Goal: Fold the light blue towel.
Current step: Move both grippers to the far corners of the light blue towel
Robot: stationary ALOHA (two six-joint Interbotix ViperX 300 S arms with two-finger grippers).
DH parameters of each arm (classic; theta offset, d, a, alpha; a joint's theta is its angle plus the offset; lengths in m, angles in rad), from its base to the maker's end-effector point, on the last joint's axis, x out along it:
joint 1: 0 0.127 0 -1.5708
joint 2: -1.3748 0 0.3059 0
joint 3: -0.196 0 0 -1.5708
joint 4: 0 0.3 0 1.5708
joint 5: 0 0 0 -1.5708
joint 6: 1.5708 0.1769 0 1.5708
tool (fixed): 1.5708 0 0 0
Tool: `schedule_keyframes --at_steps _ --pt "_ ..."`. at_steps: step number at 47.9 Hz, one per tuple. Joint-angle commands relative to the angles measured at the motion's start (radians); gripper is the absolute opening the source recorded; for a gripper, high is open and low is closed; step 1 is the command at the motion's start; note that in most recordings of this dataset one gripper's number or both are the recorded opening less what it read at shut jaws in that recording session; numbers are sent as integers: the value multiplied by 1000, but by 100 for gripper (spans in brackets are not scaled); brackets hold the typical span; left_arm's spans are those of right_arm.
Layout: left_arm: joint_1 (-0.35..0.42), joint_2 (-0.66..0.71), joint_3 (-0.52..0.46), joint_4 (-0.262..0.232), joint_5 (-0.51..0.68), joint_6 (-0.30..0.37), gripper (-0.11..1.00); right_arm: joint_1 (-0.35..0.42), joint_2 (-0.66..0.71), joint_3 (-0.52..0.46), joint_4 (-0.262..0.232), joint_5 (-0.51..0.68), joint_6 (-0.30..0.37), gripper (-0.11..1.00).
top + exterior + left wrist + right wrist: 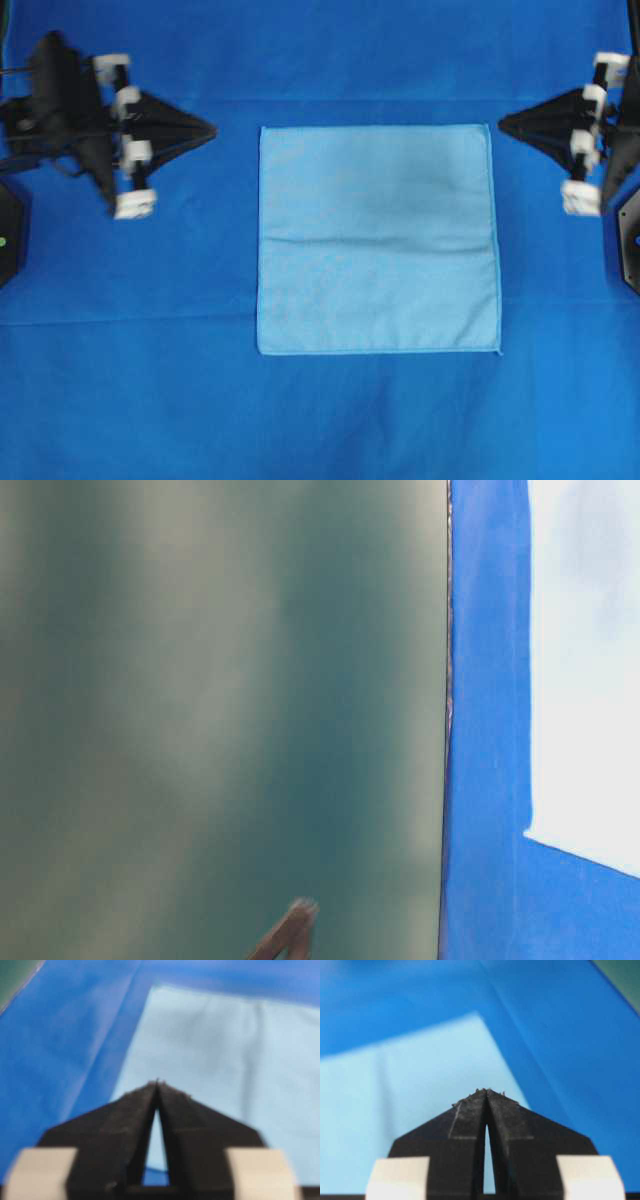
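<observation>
The light blue towel [378, 239] lies spread flat as a near-square in the middle of the tabletop, on the deep royal-blue table cloth [320, 420] that covers the whole surface. All four of its edges are exposed and its stitched hem shows along the right and lower sides. A faint crease runs across it a little below the middle, and a slightly darker patch sits in its upper half. Nothing rests on it.

The left claw [212, 131] hangs to the left of the towel's upper corner, pointing toward it and clear of the cloth's edge. In the left wrist view its two black fingers [132, 1120] meet at the tips with only a thin wedge of gap behind them, so it is clenched and grasps nothing; the towel's near corner lies just past the tips.

The right claw [502, 124] sits off the towel's upper right corner, pointing inward and also apart from it. In the right wrist view its fingers [465, 1125] are pressed together at the tips, clenched on nothing, with the towel's corner ahead of them.

The table-level view is mostly a blurred grey-green surface [220, 710], with a strip of the blue table cloth and a washed-out pale area at the right.
</observation>
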Motion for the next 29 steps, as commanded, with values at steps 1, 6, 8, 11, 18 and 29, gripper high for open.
schedule_keyframes --at_steps 1,6,8,11,18,29 --pt "31 78 -57 -2 -9 0 19 -74 74 -21 3 20 3 1" --pt "71 193 -95 -2 -9 0 50 -147 173 -32 -6 51 -2 26" --pt "84 245 -114 -2 -12 0 63 -175 222 -38 -17 61 -5 41" --pt "98 305 -135 -2 -17 0 78 -196 282 -44 -31 63 -6 57" --pt "123 446 -190 -2 -32 0 87 -224 419 -71 -57 49 -6 58" --pt "161 591 -238 -2 -37 2 87 -233 603 -112 -64 -11 -9 58"
